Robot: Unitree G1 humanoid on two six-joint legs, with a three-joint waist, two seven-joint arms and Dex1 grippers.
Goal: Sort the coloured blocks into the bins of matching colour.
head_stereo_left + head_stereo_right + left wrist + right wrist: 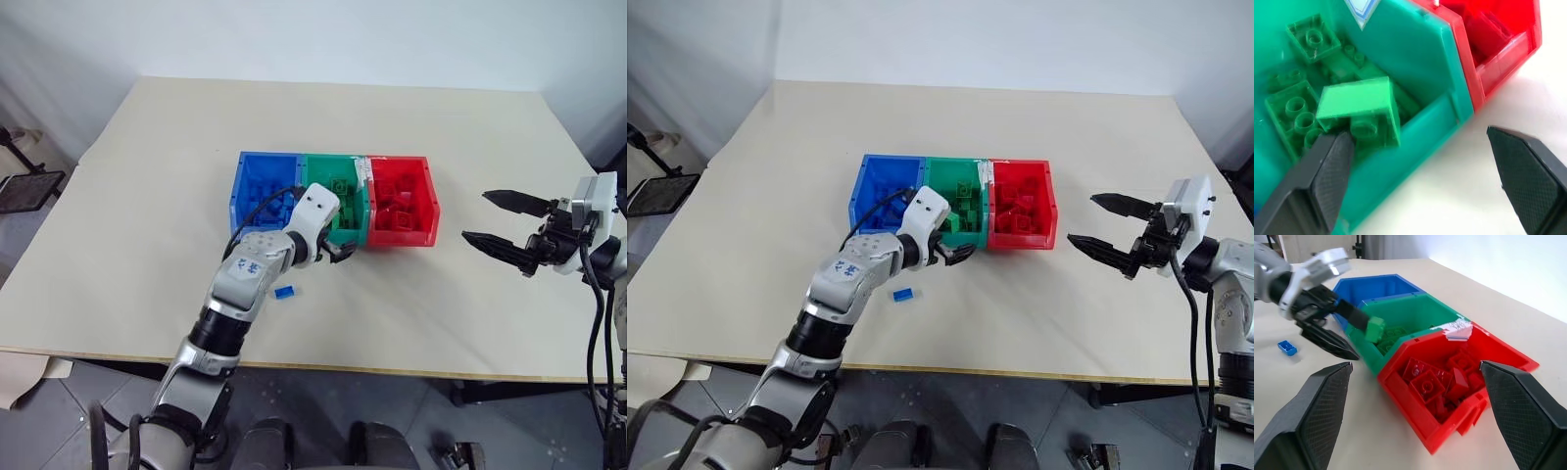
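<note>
The left gripper (1334, 325) is spread wide at the green bin's (1415, 313) near wall with a green block (1374, 329) dropping just off its upper finger, so it should probably back straight out before grabbing the blue block (285, 291) in front of the bins on the table (147, 196), while the right gripper (505, 228) waits wide and empty.

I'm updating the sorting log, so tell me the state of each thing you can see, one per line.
left gripper: open, over the green bin's front edge
green block: against the left gripper's upper finger, above the green bin
green bin: holds green blocks
red bin: holds red blocks
blue bin: holds blue blocks
blue block: loose on the table
right gripper: open, empty
</note>
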